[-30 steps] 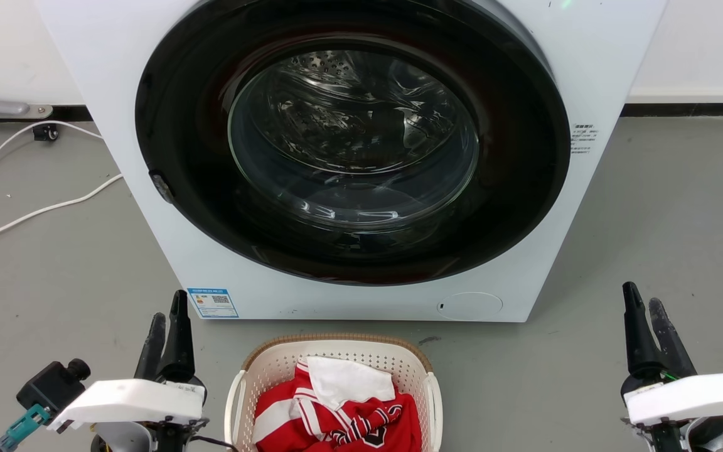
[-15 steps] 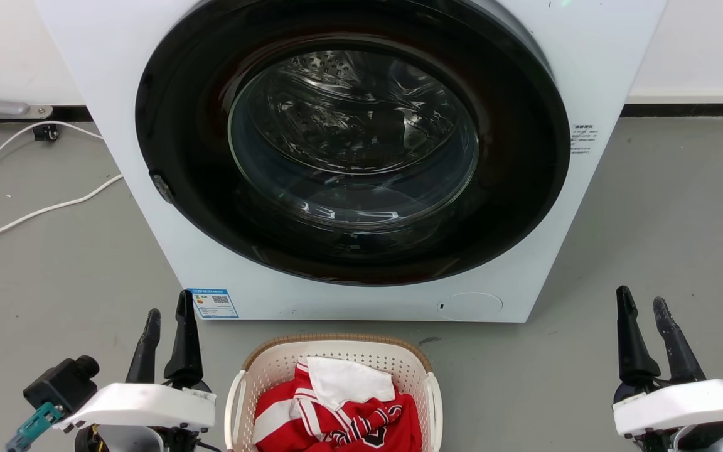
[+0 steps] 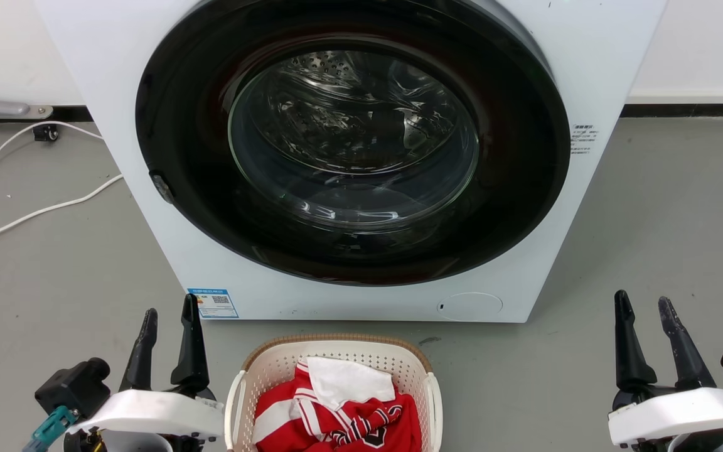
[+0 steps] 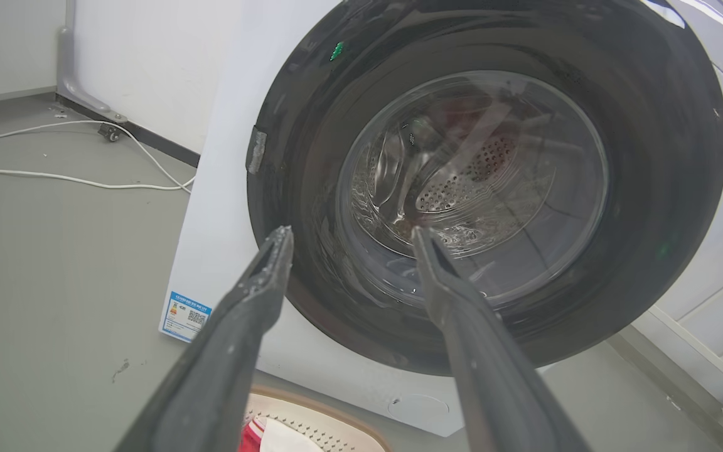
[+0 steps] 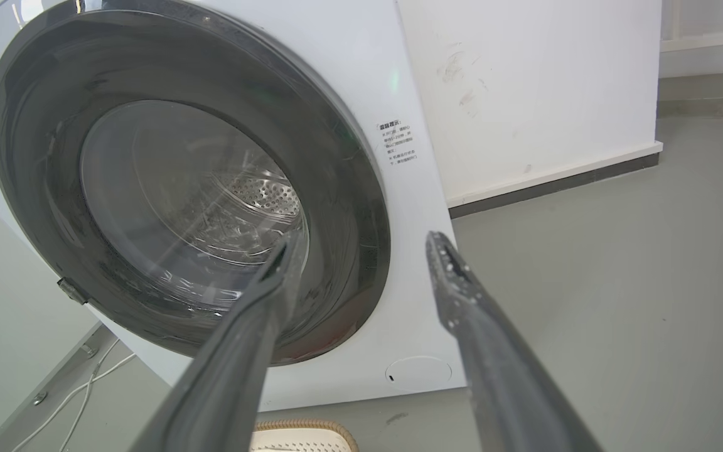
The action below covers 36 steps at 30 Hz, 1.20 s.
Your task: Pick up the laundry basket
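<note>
Grey floor [image 3: 54, 282] holds the basket [image 3: 273, 367] by the washer [image 3: 336, 304], left gripper [image 3: 170, 306] and right gripper [image 3: 642, 299] flanking it, spread empty, ready to grab.

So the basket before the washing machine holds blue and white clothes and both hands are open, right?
Only the colour is wrong: the head view shows red and white clothes in the basket. The left hand and right hand are open.
</note>
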Motion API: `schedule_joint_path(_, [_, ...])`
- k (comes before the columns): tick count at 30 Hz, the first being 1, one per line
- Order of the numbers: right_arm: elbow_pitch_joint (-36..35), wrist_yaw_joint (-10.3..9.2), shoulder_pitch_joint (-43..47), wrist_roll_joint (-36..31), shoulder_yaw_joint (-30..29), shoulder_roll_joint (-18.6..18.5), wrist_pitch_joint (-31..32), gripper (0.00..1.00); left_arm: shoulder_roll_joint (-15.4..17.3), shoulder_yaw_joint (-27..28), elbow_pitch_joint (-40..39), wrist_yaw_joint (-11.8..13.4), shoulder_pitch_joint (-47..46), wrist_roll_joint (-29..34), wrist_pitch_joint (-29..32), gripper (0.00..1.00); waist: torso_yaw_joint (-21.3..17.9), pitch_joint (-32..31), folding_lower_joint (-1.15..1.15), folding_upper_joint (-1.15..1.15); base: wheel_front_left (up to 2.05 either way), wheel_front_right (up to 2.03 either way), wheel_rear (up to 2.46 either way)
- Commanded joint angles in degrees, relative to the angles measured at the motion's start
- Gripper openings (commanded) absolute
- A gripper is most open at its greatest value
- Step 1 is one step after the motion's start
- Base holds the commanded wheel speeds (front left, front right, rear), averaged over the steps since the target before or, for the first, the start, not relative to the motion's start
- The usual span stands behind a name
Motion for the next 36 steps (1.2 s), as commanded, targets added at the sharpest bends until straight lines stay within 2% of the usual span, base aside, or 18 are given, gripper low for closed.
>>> schedule_joint_path(1, [-0.95, 0.0, 0.22, -1.91, 0.05, -0.29, -0.66, 1.0, 0.21, -0.05, -0.84, 0.23, 0.28, 1.94, -0.62, 1.0, 0.02, 0.02, 0.0, 0.0, 0.0, 0.0, 0.0])
schedule_joint_path(36, [-3.1, -0.01, 2.65, -18.45, -0.18, -0.35, -4.95, 1.0, 0.25, -0.55, -1.18, 0.6, 2.64, 19.3, -4.95, 1.0, 0.01, -0.04, 0.0, 0.0, 0.0, 0.0, 0.0])
